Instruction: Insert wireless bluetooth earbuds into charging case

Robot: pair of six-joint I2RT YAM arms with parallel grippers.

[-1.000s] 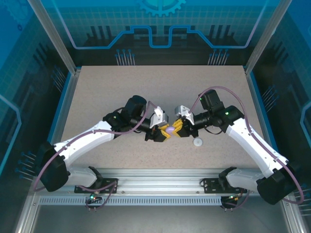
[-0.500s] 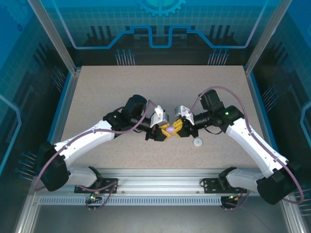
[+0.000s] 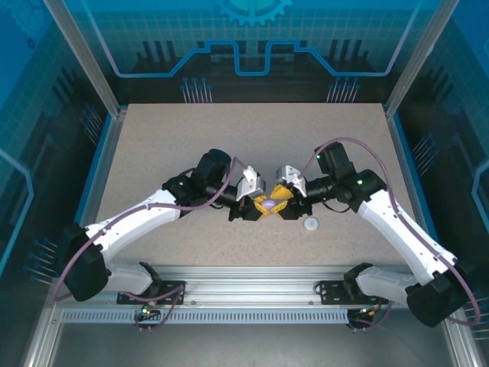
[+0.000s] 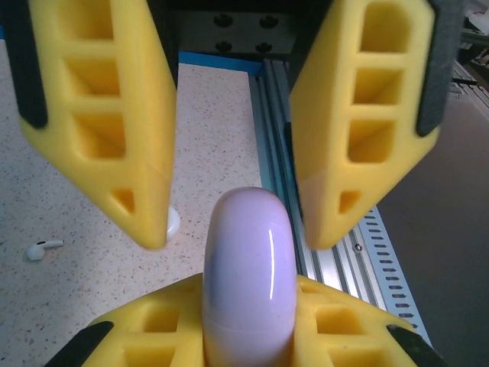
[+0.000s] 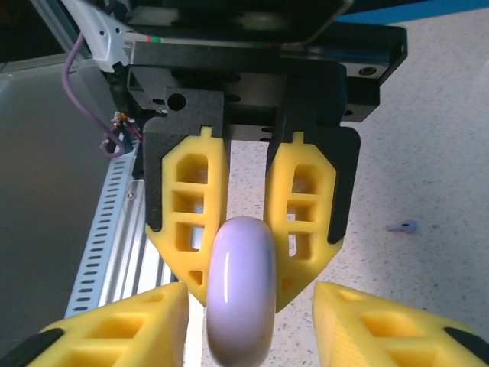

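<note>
Both arms meet mid-table at the pale purple case [image 3: 270, 205], which is held up off the table [image 3: 191, 138]. The left gripper [image 3: 260, 207] comes at the case from its left and the right gripper [image 3: 282, 200] from its right, tips almost nose to nose around it.

Left wrist view: the left gripper's yellow fingers [image 4: 176, 302] are pinched tight on the lower part of the case, one each side, touching it. The case stands on edge, its rounded top sticking up past those tips. The right gripper's fingers flank the upper half of the case with the jaws parted. There is a clear gap to the case on both sides and no contact.

Right wrist view agrees: the right gripper's fingers are spread well out to either side of the case. Behind the case, the left gripper's fingers sit narrow.

Earbuds:
- The white earbud [image 4: 42, 248] lies on the table, left of the case in the left wrist view and well apart from it.
- The pale purple earbud [image 5: 403, 226] lies on the table, right of the case in the right wrist view, also well apart.

Whether anything sits inside the case, cannot tell.

The white round case [image 3: 311, 224] is on the table near the pale purple case, to its right and closer to the arm bases, clear of both grippers. The aluminium rail [image 3: 244, 277] runs along the table edge on the near side of the case.
</note>
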